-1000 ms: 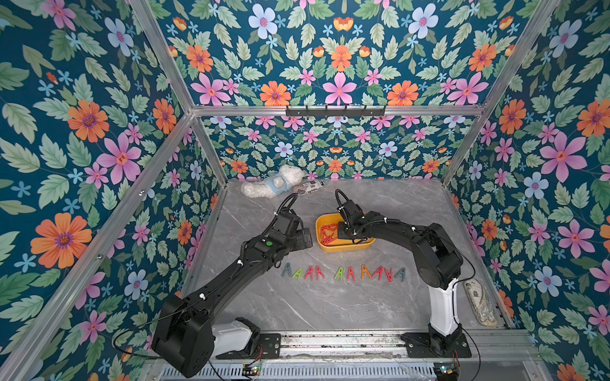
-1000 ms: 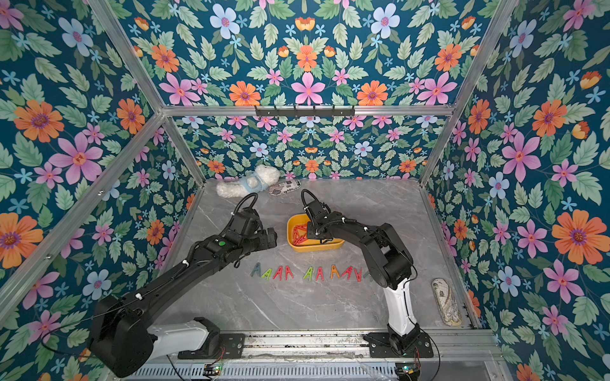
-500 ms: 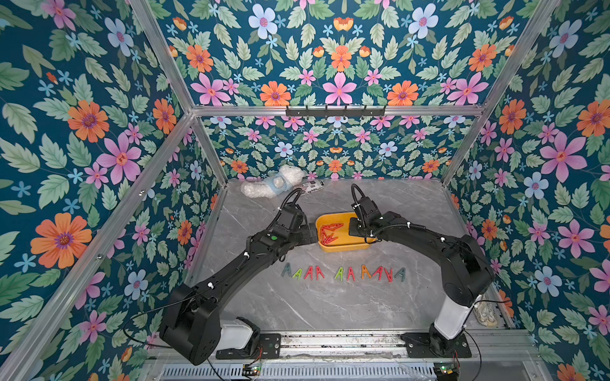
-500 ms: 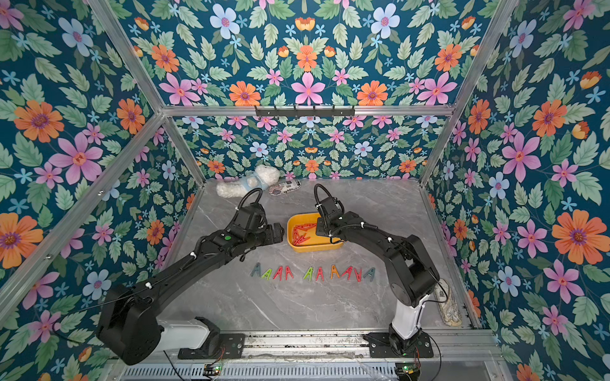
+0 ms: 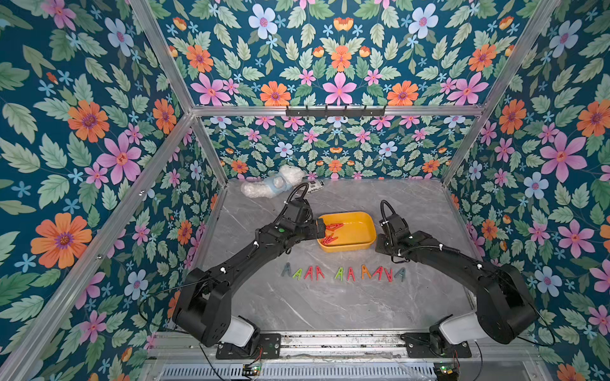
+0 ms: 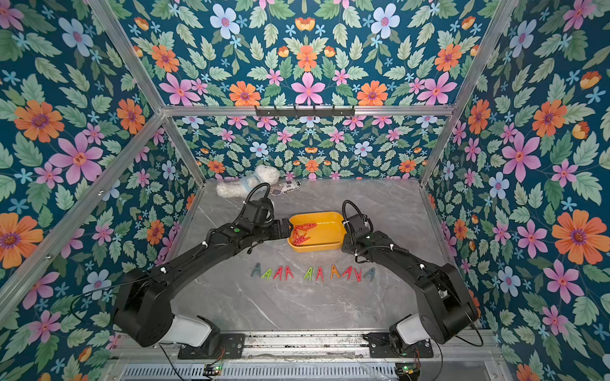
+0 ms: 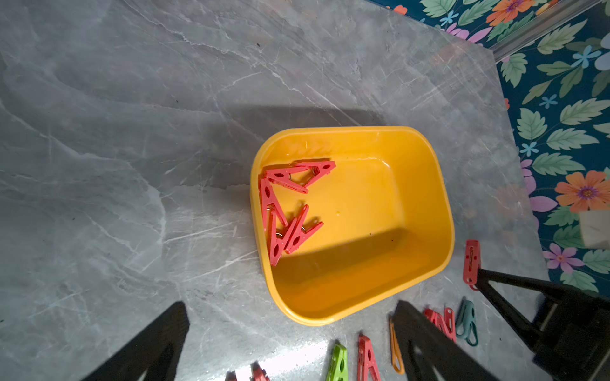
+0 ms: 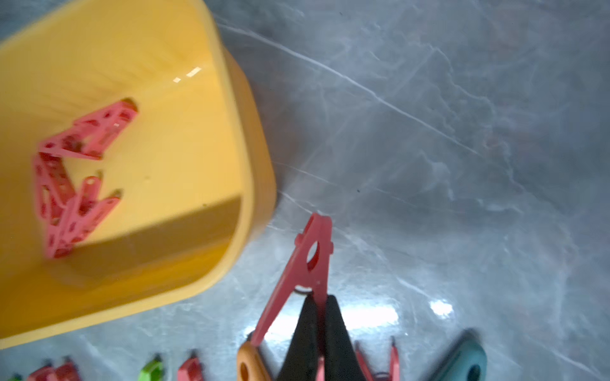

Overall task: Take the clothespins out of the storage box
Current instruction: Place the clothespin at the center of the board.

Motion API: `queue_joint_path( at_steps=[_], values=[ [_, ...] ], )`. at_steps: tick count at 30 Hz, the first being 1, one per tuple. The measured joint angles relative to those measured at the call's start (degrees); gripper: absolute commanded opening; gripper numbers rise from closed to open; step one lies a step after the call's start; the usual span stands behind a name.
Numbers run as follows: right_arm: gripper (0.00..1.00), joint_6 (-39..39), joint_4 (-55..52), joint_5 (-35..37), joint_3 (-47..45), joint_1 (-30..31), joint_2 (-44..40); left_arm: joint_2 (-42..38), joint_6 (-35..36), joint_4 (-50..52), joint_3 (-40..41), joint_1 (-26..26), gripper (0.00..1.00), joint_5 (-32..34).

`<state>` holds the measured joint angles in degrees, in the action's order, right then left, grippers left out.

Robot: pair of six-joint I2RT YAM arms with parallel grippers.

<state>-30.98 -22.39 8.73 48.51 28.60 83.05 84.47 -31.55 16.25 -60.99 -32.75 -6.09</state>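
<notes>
Clothespins [image 7: 270,198], all red, lie in the yellow storage box [image 7: 425,198].

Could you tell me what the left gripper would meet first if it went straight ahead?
Most likely the red clothespins inside the yellow box, though its rim is close and depth is unclear.

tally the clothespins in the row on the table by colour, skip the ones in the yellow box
red clothespins: 5
green clothespins: 2
grey-teal clothespins: 2
orange clothespin: 1
total in the row: 10
</notes>
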Motion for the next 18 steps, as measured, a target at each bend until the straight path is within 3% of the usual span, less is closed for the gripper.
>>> queue_joint_path(
  at_steps=[7,18],
  values=[
    [0.02,0.04,2.29,0.31,-6.27,-4.0,0.59,1.4,0.2,-0.5,-0.33,-0.57,1.0,-1.4],
    [0.03,1.05,4.98,1.77,-5.66,-5.92,5.38,1.51,0.13,-1.22,-0.11,-0.94,1.0,-1.44]
  ],
)
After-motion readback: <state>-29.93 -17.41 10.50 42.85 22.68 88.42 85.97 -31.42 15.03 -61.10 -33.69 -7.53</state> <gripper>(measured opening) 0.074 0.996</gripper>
